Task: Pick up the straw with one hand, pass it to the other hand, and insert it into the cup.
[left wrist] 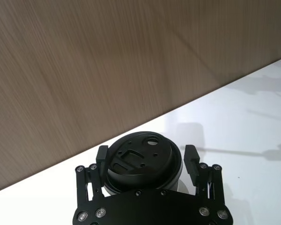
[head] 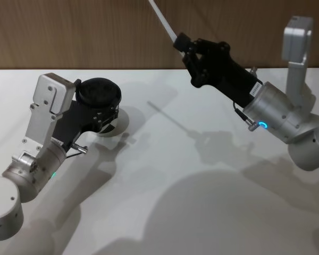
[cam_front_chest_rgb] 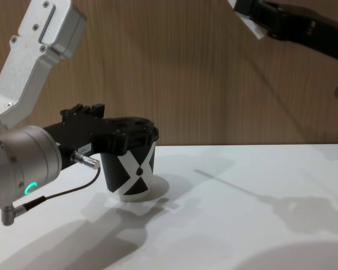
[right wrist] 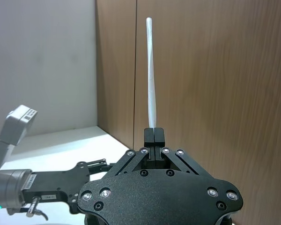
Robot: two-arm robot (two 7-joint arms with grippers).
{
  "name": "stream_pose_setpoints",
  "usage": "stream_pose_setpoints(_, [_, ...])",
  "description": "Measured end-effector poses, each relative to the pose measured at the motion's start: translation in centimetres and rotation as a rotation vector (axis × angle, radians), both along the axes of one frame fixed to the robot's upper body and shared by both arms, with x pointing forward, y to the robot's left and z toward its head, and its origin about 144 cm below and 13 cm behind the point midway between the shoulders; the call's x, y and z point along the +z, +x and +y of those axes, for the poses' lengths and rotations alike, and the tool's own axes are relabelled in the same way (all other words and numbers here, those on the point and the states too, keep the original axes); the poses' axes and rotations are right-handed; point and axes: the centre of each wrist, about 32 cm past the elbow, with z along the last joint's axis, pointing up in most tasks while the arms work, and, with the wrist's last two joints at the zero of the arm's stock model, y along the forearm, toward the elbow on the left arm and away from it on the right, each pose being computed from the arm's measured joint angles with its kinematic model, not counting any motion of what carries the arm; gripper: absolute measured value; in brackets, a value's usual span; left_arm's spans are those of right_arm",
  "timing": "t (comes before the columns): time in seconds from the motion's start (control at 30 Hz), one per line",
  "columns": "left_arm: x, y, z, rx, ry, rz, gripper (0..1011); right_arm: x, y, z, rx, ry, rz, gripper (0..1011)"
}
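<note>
The black cup (head: 98, 94) with its domed lid stands on the white table at the left. Its white X band (cam_front_chest_rgb: 132, 169) faces the chest view. My left gripper (head: 102, 114) is open around the cup, with one finger (left wrist: 102, 158) on each side of the lid (left wrist: 143, 157). High at the right, well above the table, my right gripper (head: 182, 41) is shut on the whitish straw (head: 162, 20). The straw (right wrist: 151, 70) sticks out long and straight beyond the closed fingertips (right wrist: 153, 135), pointing up and away toward the wooden wall. The right gripper (cam_front_chest_rgb: 253, 11) hangs far above and to the right of the cup.
The white table (head: 202, 186) stretches bare between the two arms, crossed by their shadows. A brown wooden wall (head: 95, 32) closes the far edge just behind the cup. A pale wall panel (right wrist: 42, 61) adjoins the wood.
</note>
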Motion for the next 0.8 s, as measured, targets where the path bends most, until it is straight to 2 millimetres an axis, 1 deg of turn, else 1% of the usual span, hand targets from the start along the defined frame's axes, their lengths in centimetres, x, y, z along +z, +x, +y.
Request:
stream_pose_setpoints(0.2, [0.1, 0.0, 0.0, -0.004, 0.000, -0.003, 1003, 0.2, 0.5, 0.7, -0.017, 0.004, 0.015, 4])
stream_pose_setpoints(0.37, [0.6, 0.0, 0.0, -0.026, -0.001, -0.022, 1002, 0.2, 0.8, 1.1, -0.025, 0.005, 0.022, 4])
stream_pose_setpoints(0.53, [1.8, 0.1, 0.1, -0.079, -0.027, -0.070, 1003, 0.3, 1.0, 1.4, -0.032, 0.006, 0.028, 4])
stream_pose_setpoints(0.63, [2.1, 0.2, 0.2, -0.094, -0.037, -0.085, 1003, 0.3, 1.1, 1.5, -0.034, 0.006, 0.030, 4])
stream_pose_setpoints(0.8, [3.3, 0.6, 0.2, -0.163, -0.097, -0.145, 1003, 0.3, 1.2, 1.6, -0.037, 0.007, 0.032, 3])
